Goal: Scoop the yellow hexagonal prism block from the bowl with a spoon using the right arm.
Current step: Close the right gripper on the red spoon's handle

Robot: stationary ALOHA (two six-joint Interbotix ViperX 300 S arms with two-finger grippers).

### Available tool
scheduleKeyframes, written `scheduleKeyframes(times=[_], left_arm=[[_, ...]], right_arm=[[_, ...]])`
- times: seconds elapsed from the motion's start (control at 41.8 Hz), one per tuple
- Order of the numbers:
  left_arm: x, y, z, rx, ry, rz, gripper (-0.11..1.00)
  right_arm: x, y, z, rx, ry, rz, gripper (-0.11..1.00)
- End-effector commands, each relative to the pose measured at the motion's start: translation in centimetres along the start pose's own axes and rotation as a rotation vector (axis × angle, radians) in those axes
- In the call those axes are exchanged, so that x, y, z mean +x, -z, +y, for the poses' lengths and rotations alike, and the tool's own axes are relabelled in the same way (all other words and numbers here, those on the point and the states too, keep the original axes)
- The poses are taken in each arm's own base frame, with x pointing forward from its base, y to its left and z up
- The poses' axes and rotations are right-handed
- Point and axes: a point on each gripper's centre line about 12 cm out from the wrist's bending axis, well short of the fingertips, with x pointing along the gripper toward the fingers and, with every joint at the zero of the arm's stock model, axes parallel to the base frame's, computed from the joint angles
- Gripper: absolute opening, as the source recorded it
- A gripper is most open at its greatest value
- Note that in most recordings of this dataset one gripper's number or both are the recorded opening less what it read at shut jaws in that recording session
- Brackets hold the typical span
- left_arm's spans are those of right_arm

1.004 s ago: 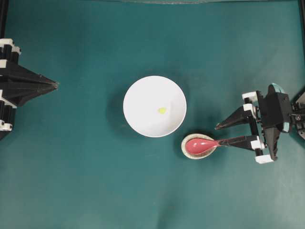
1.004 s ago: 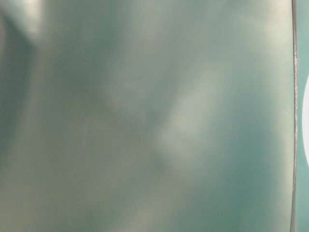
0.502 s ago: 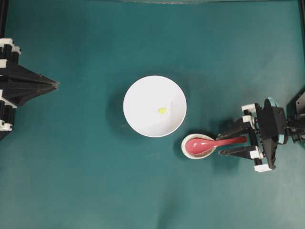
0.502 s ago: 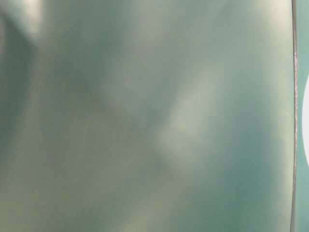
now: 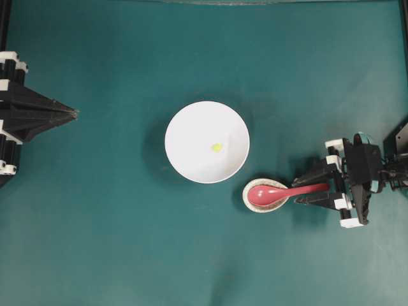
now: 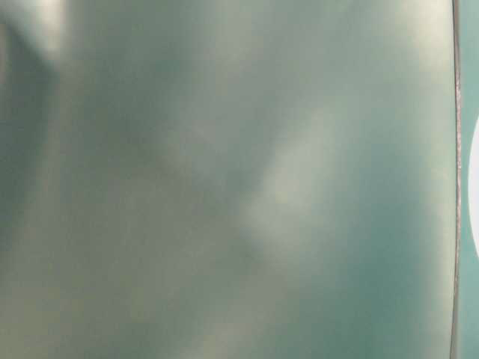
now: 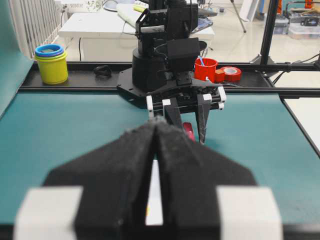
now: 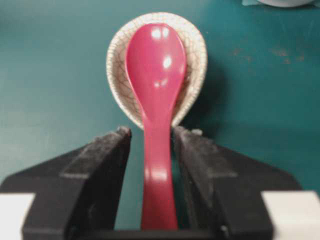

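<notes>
The tiny yellow hexagonal prism block (image 5: 217, 147) lies inside the white bowl (image 5: 191, 127) at the table's middle. The pink-red spoon (image 5: 264, 193) rests with its scoop in a small speckled dish (image 5: 250, 203), handle pointing right. My right gripper (image 5: 298, 191) straddles that handle. In the right wrist view the spoon (image 8: 156, 65) runs between the fingers (image 8: 102, 165) with a teal gap on each side, so the gripper (image 8: 151, 134) is open. My left gripper (image 5: 74, 113) stays shut at the far left, and its tips (image 7: 155, 124) meet in the left wrist view.
The speckled dish (image 8: 195, 55) sits just below and right of the bowl. Beyond the table's far rail, the left wrist view shows a yellow cup stack (image 7: 51, 65), a red cup (image 7: 206, 69) and a tape roll (image 7: 231, 73). The table-level view is a teal blur.
My right gripper shifted so that both fingers flank the spoon's handle, and its jaws have narrowed around it. The left arm, bowl and block have not moved.
</notes>
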Motion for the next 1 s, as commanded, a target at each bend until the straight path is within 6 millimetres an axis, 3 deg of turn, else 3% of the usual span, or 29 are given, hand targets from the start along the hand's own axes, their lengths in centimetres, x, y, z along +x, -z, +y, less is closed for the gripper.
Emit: scheduleKeyframes(times=[0.0,0.98], left_arm=[[0.3,-1.06,0.04,0.003,-0.001,-0.031,0.0],[0.33,-1.03,0.03,0.005,-0.001,-0.029,0.0]], right_arm=[[0.02,-0.41,0.04,0.006,0.004,-0.023,0.49],[0.59,-0.27,0.19,0.009,0.005,0.008,0.48]])
